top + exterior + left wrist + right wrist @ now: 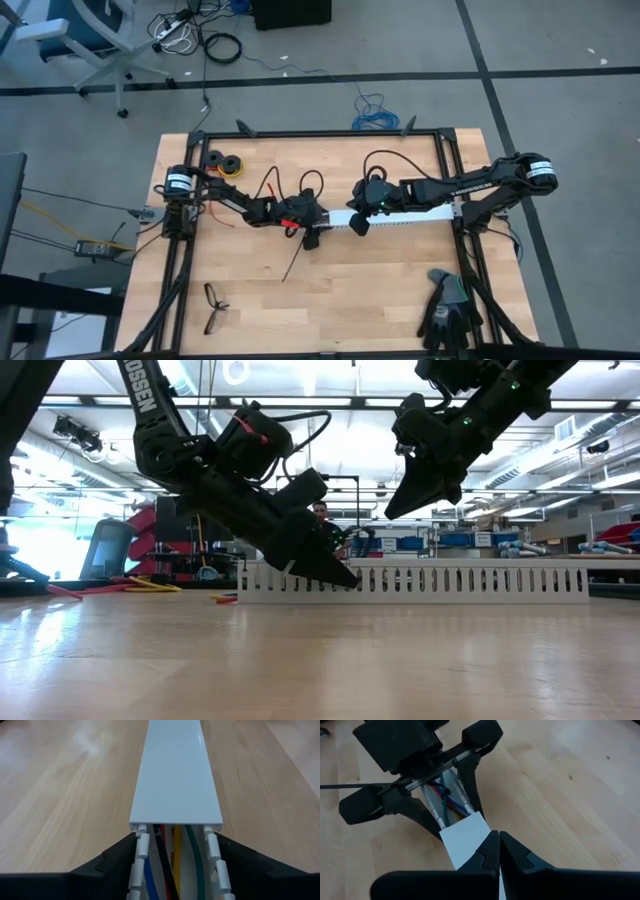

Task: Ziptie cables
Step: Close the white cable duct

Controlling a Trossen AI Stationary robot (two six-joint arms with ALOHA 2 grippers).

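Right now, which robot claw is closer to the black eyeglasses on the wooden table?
Left. The left gripper is up and right of the eyeglasses; the right gripper lies farther right.

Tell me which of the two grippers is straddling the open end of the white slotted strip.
The left gripper: its fingers flank the white slotted strip where the cables show. The right gripper is shut, above the strip's lid.

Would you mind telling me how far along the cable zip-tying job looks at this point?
Done: the cables already lie inside the white slotted strip, with its cover on. In hand: the left gripper straddles the strip's open end, fingers on either side, while the shut right gripper hovers above the cover. Left: a ziptie around the cables still has its long tail sticking out; whether any tie is already fastened cannot be told.
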